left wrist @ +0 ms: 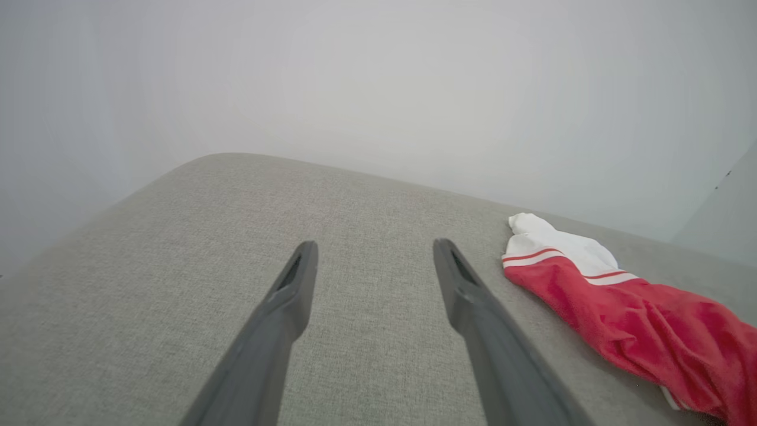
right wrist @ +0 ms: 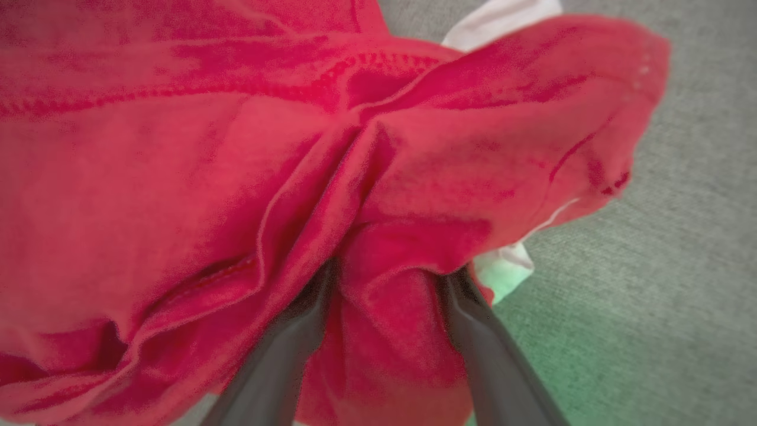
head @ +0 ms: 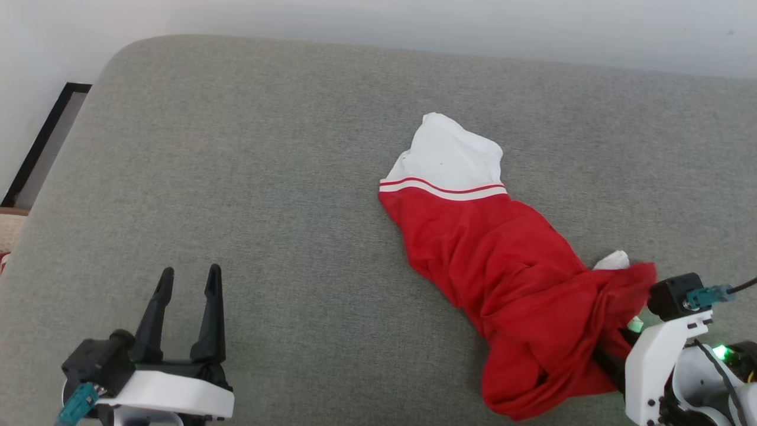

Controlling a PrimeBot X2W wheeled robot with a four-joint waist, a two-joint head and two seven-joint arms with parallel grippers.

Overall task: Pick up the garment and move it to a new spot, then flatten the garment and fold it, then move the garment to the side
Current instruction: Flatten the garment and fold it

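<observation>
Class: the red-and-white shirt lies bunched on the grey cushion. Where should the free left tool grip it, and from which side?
Probably the white sleeve, at the far end of the garment: it lies spread and clear, while the near red end is bunched around the right tool. The left tool should come from the robot's left, over bare cushion, pinching its edge.

Long dark tapered fingers [head: 210, 319], white wrist housings [head: 171, 401], teal connectors [head: 707, 296], one green light [head: 720, 352].
</observation>
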